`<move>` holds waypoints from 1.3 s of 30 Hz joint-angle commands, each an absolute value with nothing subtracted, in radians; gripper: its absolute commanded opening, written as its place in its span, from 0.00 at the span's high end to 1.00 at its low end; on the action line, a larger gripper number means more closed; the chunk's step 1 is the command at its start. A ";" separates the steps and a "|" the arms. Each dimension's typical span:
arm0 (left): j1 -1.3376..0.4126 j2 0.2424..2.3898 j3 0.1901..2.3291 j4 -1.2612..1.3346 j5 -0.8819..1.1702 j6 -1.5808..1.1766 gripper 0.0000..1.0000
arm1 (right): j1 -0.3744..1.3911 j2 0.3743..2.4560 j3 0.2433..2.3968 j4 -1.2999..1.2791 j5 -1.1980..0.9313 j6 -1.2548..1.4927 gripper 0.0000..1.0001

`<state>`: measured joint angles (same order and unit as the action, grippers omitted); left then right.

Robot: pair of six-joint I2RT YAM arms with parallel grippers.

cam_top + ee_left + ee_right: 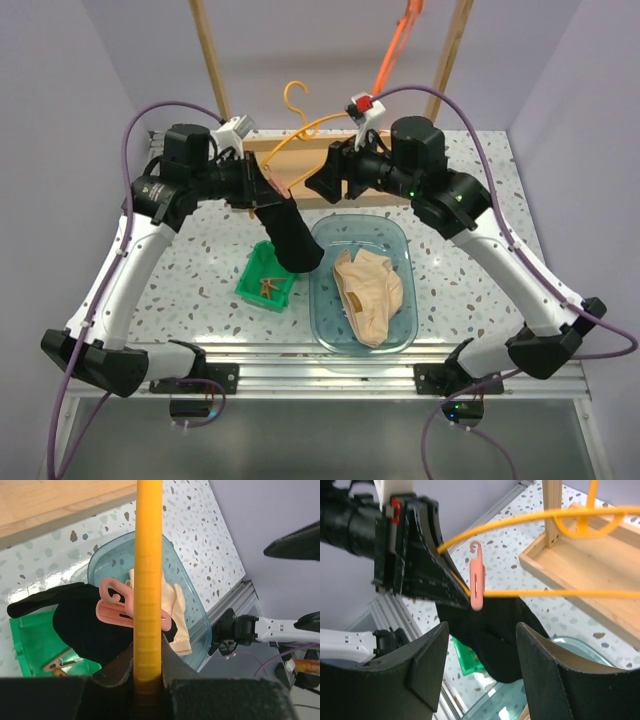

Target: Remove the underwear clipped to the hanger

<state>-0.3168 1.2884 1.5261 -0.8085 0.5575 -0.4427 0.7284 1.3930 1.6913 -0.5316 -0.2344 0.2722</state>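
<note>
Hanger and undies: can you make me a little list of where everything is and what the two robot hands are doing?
hanger: yellow, gripped by left gripper
black underwear: hanging from hanger by a pink clip
beige underwear: lying in the clear tub
green bin: brown clips inside
right gripper: open, near the pink clip

The table (200, 265) has a white top with dark speckles. On it stand a small green bin (246, 288) and, just beside it on the right, a clear bluish tub (345, 232). A flat wooden base (268, 146) lies at the far side.
</note>
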 commanded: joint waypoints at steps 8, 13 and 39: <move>-0.344 1.264 1.549 -0.792 0.669 -0.351 1.00 | 0.813 1.630 2.012 -0.724 -0.166 0.229 0.42; -0.344 1.266 1.560 -0.790 0.695 -0.348 1.00 | 0.825 1.651 2.002 -0.686 -0.106 0.242 0.42; -0.341 1.256 1.589 -0.811 0.624 -0.356 1.00 | 0.902 1.654 1.927 -0.664 0.179 0.279 0.87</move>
<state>-0.3424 1.2861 1.5299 -0.8551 0.6491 -0.3725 0.9051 1.7313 1.9545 -0.6167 0.0597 0.3092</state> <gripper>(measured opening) 0.140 0.233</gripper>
